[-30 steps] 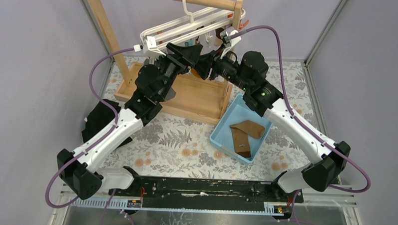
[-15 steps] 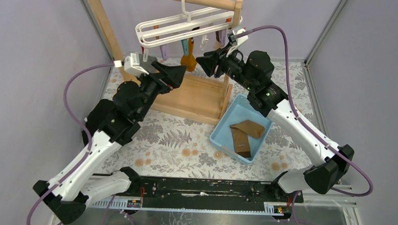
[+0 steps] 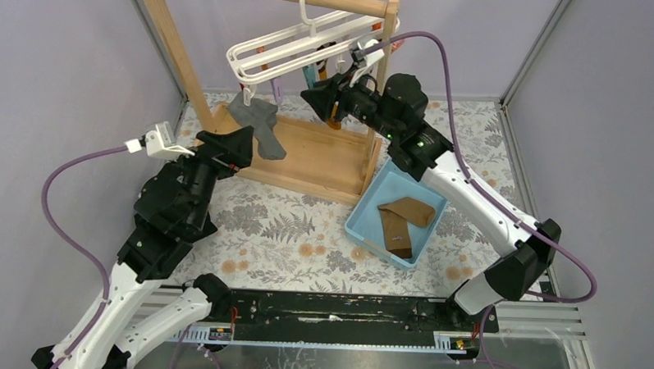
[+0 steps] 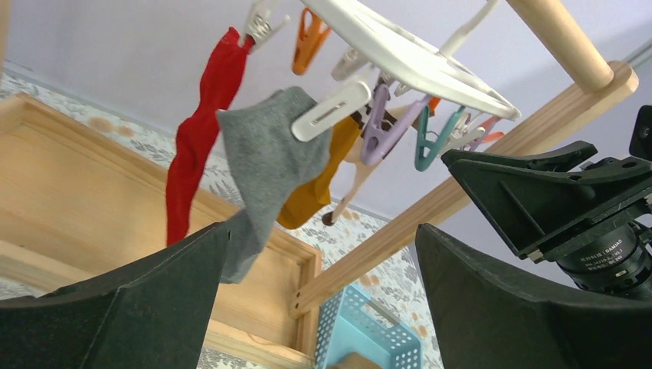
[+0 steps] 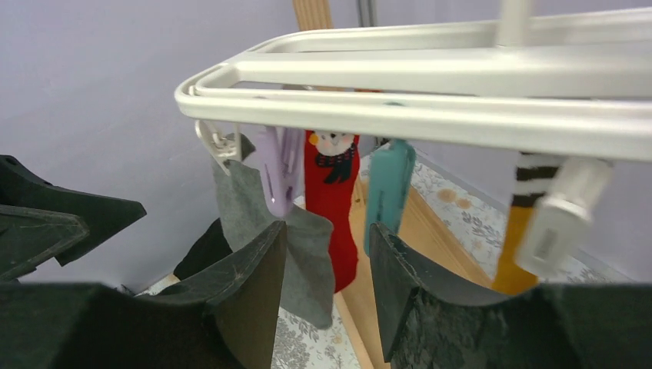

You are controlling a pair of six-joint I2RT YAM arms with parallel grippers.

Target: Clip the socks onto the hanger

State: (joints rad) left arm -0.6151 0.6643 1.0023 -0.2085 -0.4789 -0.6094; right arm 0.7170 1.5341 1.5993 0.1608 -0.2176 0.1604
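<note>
The two brown socks lie in a blue basket [image 3: 364,214]: the lighter tan one [image 3: 411,210] across the darker brown one [image 3: 396,234]. The white hanger [image 3: 304,40] hangs by its hook from the wooden rail. A grey sock [image 3: 258,125] hangs clipped at its left end. My left gripper [image 3: 241,142] is open and empty, just below and left of the grey sock [image 4: 265,169]. My right gripper [image 3: 315,92] is open and empty under the hanger's bars [image 5: 430,92], its fingertips [image 5: 281,231] just below a purple clip [image 5: 278,165] and a teal clip [image 5: 388,192].
The wooden rail stand has a tray base [image 3: 316,159] and a slanted post [image 3: 169,39]. A red sock [image 4: 201,123] and a mustard-orange sock [image 4: 319,184] also hang from the hanger. Several coloured clips dangle free. Pale lavender walls close in left, right and back.
My left arm has pulled back down and left from the hanger, leaving the grey sock hanging from a clip. My right gripper has shifted a little left under the hanger.
</note>
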